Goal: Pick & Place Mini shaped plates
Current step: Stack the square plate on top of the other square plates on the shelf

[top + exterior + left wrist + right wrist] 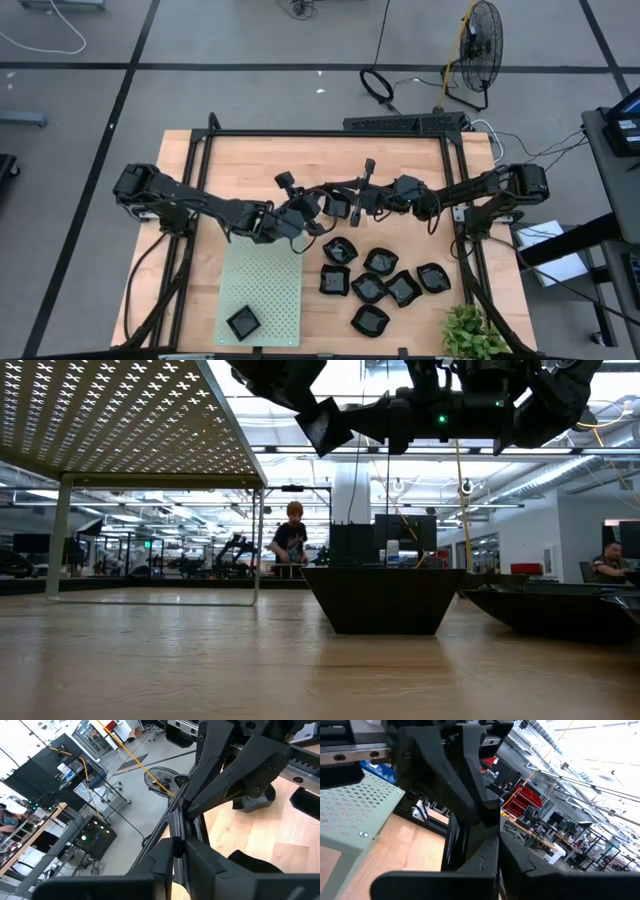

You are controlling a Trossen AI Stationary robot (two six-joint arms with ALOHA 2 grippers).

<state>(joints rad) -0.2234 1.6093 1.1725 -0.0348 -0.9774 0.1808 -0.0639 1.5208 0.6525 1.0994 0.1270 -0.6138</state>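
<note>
One small black square plate [338,206] is held in the air over the table's middle, between my two grippers. My left gripper [320,208] comes at it from the table's left and my right gripper [357,204] from the right, and both look shut on it. In the low view the plate [325,426] hangs tilted, high above the table. Several more black plates [380,280] rest flat on the wood right of the pale green perforated mat [262,285]. One square plate [243,321] sits on the mat's near end. My left gripper pinches the plate's left edge [173,836] between its two fingers, coming about level from the table's left. The plate shows edge-on between the fingers and is clear of the table. My right gripper pinches the opposite edge [498,822] between its two fingers, about level from the table's right. The plate stands on edge between them, lifted clear.
A potted green plant [470,335] stands at the near right corner. A black frame [330,133] runs around the table's far and side edges. The mat stands on legs above the table [120,420]. People show in the room beyond [292,535].
</note>
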